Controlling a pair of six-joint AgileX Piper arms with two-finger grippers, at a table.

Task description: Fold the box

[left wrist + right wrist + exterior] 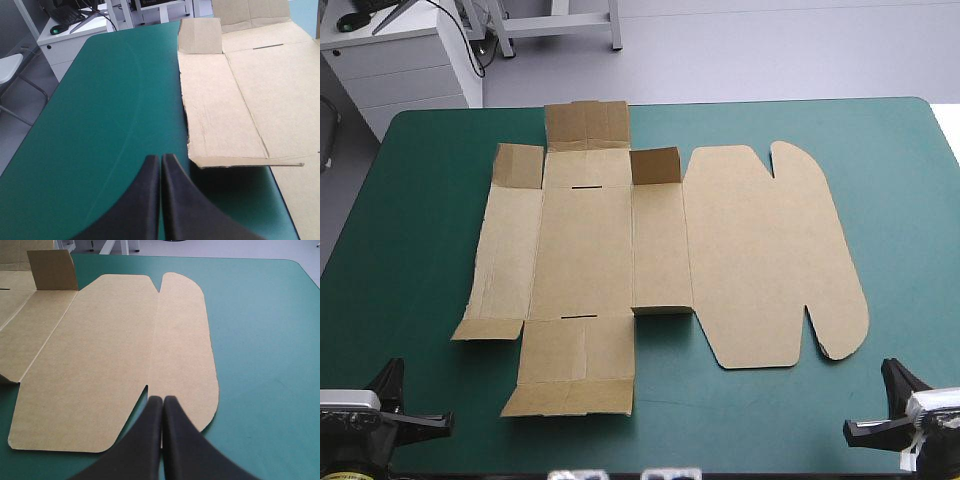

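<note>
teal-green table (420, 200); box (620, 250) spread ahead of left hand (160, 159) and right hand (163, 399)

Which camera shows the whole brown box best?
The high view: the whole box shows there, every edge visible. The left wrist view shows only its left panels; the right wrist view mostly its rounded lid.

A white cabinet (405, 62) (a mouse (353, 20) on top) stands on grey floor (770, 50) beyond the table (410, 250).
</note>
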